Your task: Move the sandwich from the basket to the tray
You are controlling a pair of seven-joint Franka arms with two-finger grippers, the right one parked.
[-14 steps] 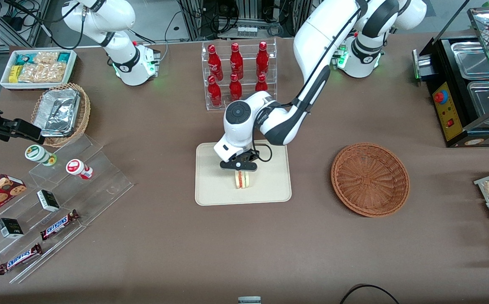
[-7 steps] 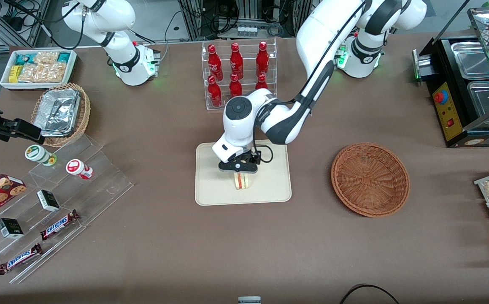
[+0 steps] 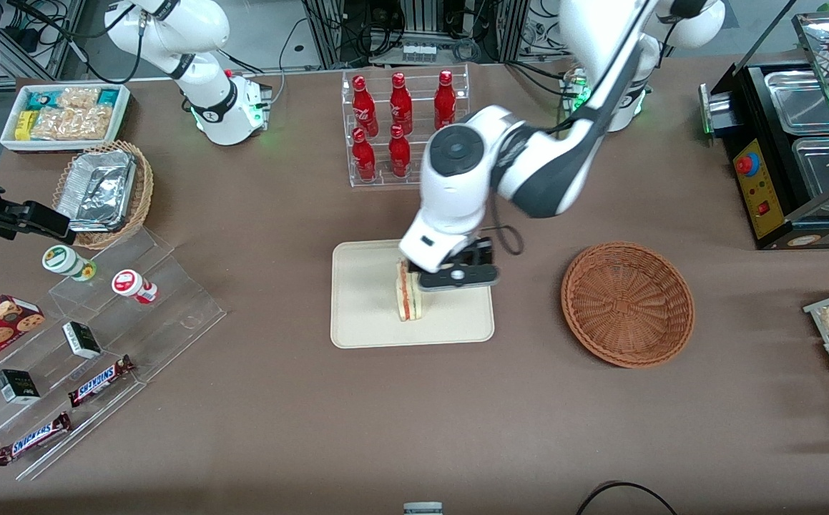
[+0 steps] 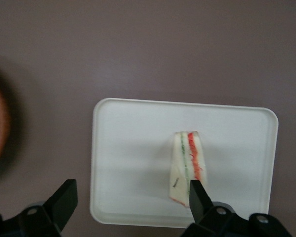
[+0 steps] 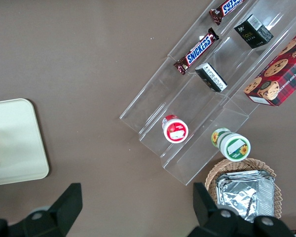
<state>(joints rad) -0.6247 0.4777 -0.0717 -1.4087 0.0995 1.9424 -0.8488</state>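
My hand (image 3: 455, 275) hangs above the cream tray (image 3: 364, 325), its fingers (image 4: 63, 200) spread wide and holding nothing. The wrapped sandwich (image 3: 409, 297) stands on the tray with its red and green filling showing, just beside my hand and apart from it. The reddish-brown wicker basket (image 3: 627, 304) sits on the brown surface (image 3: 414, 415) off to the side, well apart from the tray.

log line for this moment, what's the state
stage: release done | wrapped triangular sandwich: standing on cream rectangular tray | round reddish-brown wicker basket: empty | left gripper: open, above tray, clear of sandwich
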